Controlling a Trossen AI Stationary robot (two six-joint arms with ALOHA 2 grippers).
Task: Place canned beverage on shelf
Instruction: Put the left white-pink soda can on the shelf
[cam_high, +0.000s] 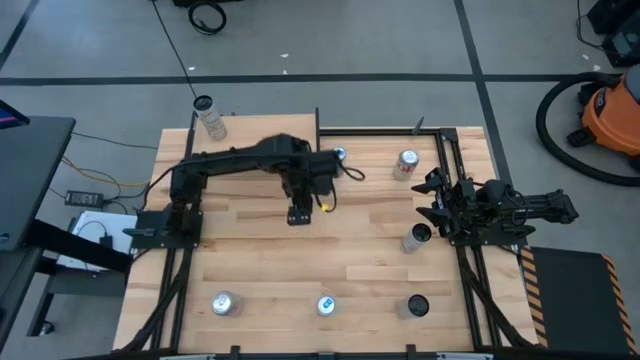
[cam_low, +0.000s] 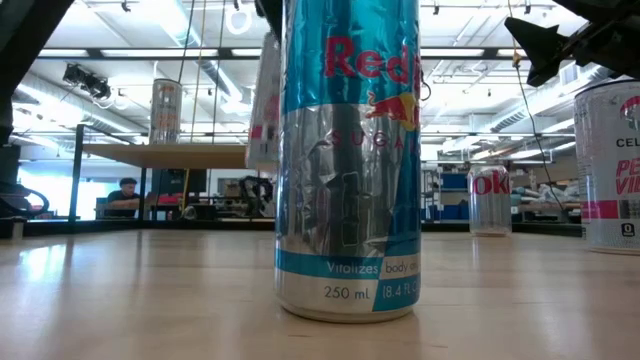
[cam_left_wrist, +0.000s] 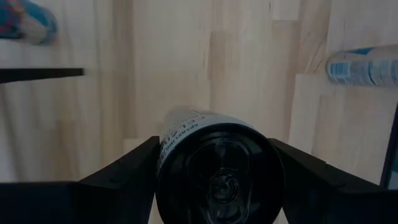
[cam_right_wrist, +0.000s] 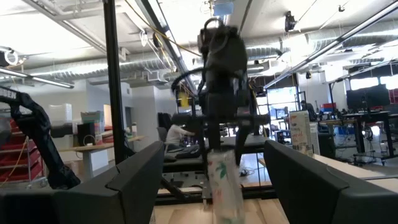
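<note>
My left gripper (cam_high: 300, 212) hangs over the middle of the table, shut on a pale patterned can (cam_right_wrist: 222, 183) with a dark top (cam_left_wrist: 217, 180). The can is well above the tabletop. In the low view it shows partly (cam_low: 262, 100) behind a tall blue-and-silver can (cam_low: 347, 160). The shelf (cam_low: 165, 155) is a raised pale panel at the table's far left, with one can (cam_low: 165, 110) standing on it. My right gripper (cam_high: 428, 195) waits at the right edge, open, with nothing between its fingers (cam_right_wrist: 137, 180). My left gripper pinches the can's upper side wall (cam_left_wrist: 163, 146) between its two fingers (cam_left_wrist: 124, 171), just below the rim. The fingers come from above and point down. The can hangs upright below them, clear of the table.
Three cans stand along the near edge: silver (cam_high: 223, 303), blue (cam_high: 326, 305) and black (cam_high: 417, 306). A red-and-white can (cam_high: 405, 165) and a dark-topped can (cam_high: 415, 237) are near the right arm. A blue-topped can (cam_high: 340, 155) stands beside the left wrist.
</note>
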